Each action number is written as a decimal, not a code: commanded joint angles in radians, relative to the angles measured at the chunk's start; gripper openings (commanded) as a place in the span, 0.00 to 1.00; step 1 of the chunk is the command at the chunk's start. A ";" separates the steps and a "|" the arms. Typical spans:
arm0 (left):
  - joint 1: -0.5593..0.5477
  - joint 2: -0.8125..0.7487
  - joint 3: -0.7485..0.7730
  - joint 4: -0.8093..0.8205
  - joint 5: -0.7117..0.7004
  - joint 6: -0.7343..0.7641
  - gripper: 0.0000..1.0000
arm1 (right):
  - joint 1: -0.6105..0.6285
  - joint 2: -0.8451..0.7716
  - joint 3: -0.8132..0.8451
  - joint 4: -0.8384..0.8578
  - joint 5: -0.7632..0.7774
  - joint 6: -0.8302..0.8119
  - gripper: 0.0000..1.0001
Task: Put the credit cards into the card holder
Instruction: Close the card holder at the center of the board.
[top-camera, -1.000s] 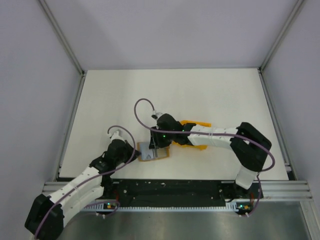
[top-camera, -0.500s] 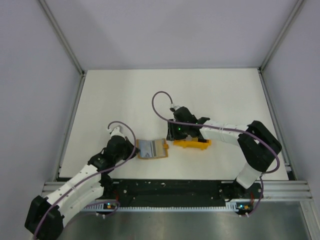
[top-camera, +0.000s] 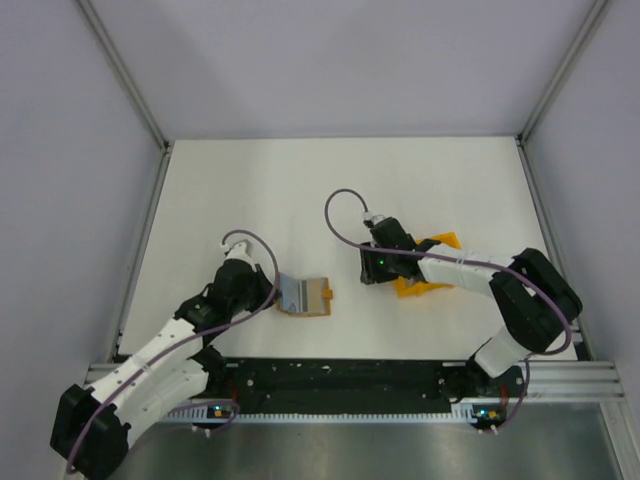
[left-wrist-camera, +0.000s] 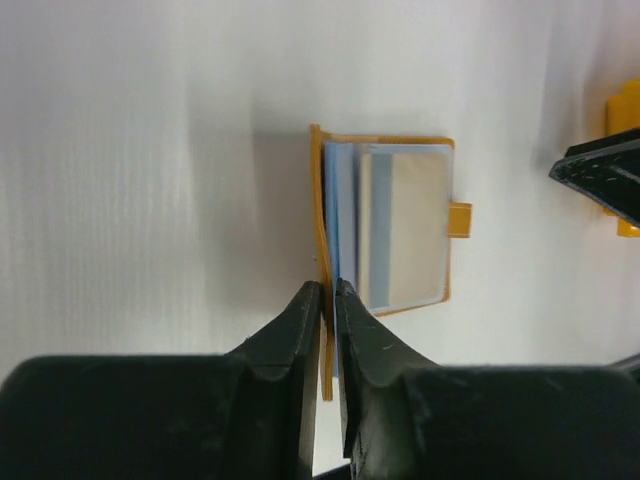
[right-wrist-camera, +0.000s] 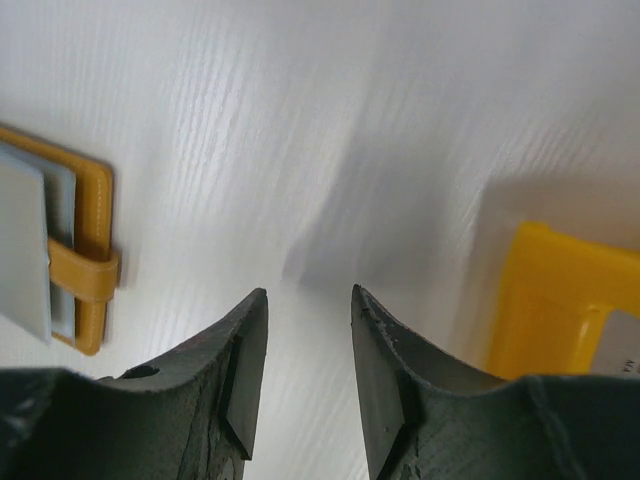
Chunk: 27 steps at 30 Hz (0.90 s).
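The orange card holder (left-wrist-camera: 322, 215) lies open on the white table, its strap tab (left-wrist-camera: 459, 219) pointing right. Inside it sit both credit cards: the light blue one (left-wrist-camera: 340, 200) and, beside it on the right, the beige one with a dark grey stripe (left-wrist-camera: 405, 225). My left gripper (left-wrist-camera: 328, 288) is shut on the holder's left edge, pinching the orange cover together with the blue card's rim. From above, the left gripper (top-camera: 272, 295) meets the holder (top-camera: 312, 298) at its left side. My right gripper (right-wrist-camera: 308, 295) is open and empty over bare table, right of the holder (right-wrist-camera: 90, 215).
A yellow piece (top-camera: 428, 275) lies under the right arm's wrist, seen also as the yellow piece (right-wrist-camera: 550, 300) right of the right fingers. Grey walls close in the table, and a black rail (top-camera: 340, 378) runs along the near edge.
The right gripper has drawn back to the right, off the card holder. The left gripper has risen slightly while still pinching the holder's left edge.
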 joint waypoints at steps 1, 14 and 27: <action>-0.001 0.050 0.095 0.053 0.110 0.073 0.22 | -0.005 -0.120 -0.085 0.166 -0.200 -0.103 0.40; -0.004 0.231 0.144 0.247 0.341 0.063 0.33 | 0.017 -0.123 -0.254 0.676 -0.448 -0.282 0.37; -0.024 0.419 0.196 0.265 0.428 0.101 0.33 | 0.086 -0.013 -0.434 1.208 -0.532 -0.595 0.38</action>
